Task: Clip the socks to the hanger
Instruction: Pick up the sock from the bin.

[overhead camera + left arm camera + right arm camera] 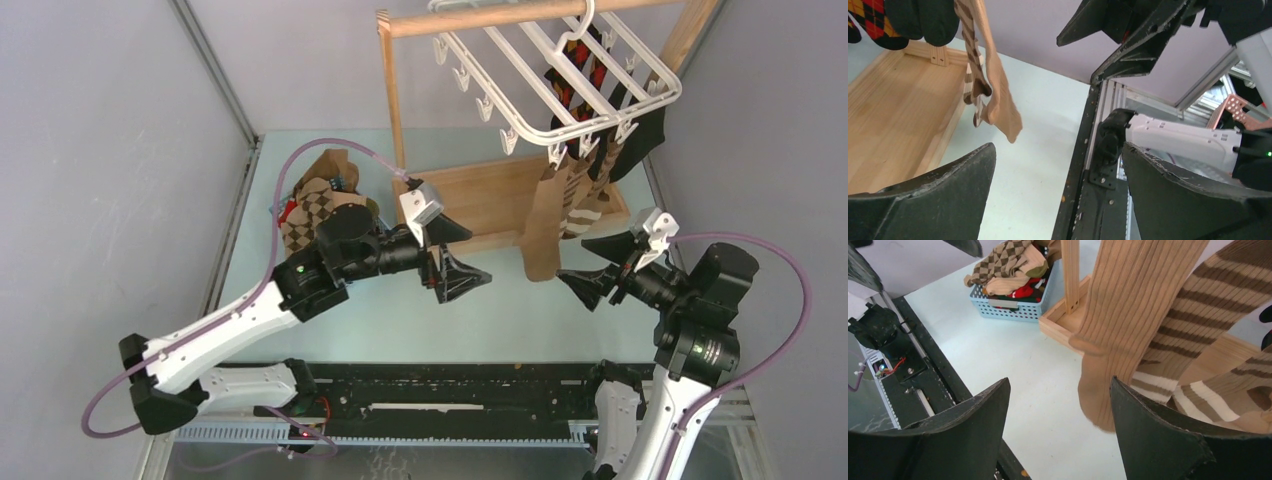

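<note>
Both claws are released and empty: left claw (pixel 468 256) over the middle of the tabletop (pixel 420 325), right claw (pixel 576 262) just beside the clipped tan sock (pixel 542 230). The hanger (pixel 560 75) hangs over the far right corner; loose socks (pixel 320 200) sit in the basket (pixel 1008 310) near the left edge. Swing right and you may drag that sock off its clip (pixel 556 152). Your left arm (pixel 240 320) hides part of the basket.

Lab bench (pixel 400 320), grey panels (pixel 90 150), aluminium rails (pixel 214 70).
</note>
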Tool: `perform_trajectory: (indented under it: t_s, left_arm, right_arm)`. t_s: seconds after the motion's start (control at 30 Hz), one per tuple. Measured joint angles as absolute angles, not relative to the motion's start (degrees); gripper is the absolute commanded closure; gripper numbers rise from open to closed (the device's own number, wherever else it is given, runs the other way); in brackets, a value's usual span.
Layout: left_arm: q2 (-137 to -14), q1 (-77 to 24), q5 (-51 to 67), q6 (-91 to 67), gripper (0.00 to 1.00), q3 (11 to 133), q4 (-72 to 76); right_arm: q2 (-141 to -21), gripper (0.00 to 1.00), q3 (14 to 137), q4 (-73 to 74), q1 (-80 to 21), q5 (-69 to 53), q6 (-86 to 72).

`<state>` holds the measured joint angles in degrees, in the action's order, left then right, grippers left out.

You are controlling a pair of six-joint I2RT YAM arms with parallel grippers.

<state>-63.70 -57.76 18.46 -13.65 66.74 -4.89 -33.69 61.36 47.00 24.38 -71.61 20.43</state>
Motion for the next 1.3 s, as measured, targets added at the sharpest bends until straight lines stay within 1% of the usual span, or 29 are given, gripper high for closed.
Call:
perform_trajectory:
  t_s: [0.17, 0.3, 0.43, 0.5, 0.77, 0.9, 1.03, 1.17, 1.3]
  left_arm:
    - [-57.54, -57.76, 17.91, -10.09, 0.00, 63.24, -8.99]
    - [-53.39, -57.32, 15.22, -9.13, 0.00, 59.20, -11.81]
    - [-51.05, -53.12, 10.24, -10.94, 0.00, 56.55, -15.49]
    - [-50.76, -48.38, 9.02, -12.80, 0.00, 56.29, -17.61]
    - [-52.47, -22.76, 8.67, -19.14, 0.00, 56.40, -25.10]
    - [-56.80, -9.74, 8.19, -18.65, 0.03, 57.82, -27.22]
    - [-65.95, -1.23, 8.12, -13.69, 0.07, 64.12, -27.81]
    - [-76.16, 2.28, 8.69, -6.22, 0.07, 72.62, -28.84]
    - [-86.00, 2.59, 7.44, 2.28, 0.07, 82.56, -32.47]
  right_arm:
    - [-32.60, 0.18, 61.36, 52.42, 24.40, -70.96, 24.58]
    - [-31.55, 0.18, 61.34, 54.85, 24.51, -70.67, 26.52]
    - [-29.58, 0.18, 60.29, 56.03, 24.67, -70.48, 27.77]
    - [-29.04, 0.18, 59.53, 56.47, 24.67, -70.35, 28.21]
    - [-27.81, 0.19, 56.77, 58.65, 24.67, -68.53, 30.02]
    - [-27.70, 0.19, 55.90, 59.55, 24.67, -68.10, 31.35]
    - [-28.08, 0.20, 55.48, 60.58, 24.67, -67.96, 32.56]
    - [-29.21, 0.20, 55.48, 60.75, 24.51, -67.96, 33.69]
    - [-30.92, 0.21, 55.46, 61.06, 23.90, -67.64, 34.76]
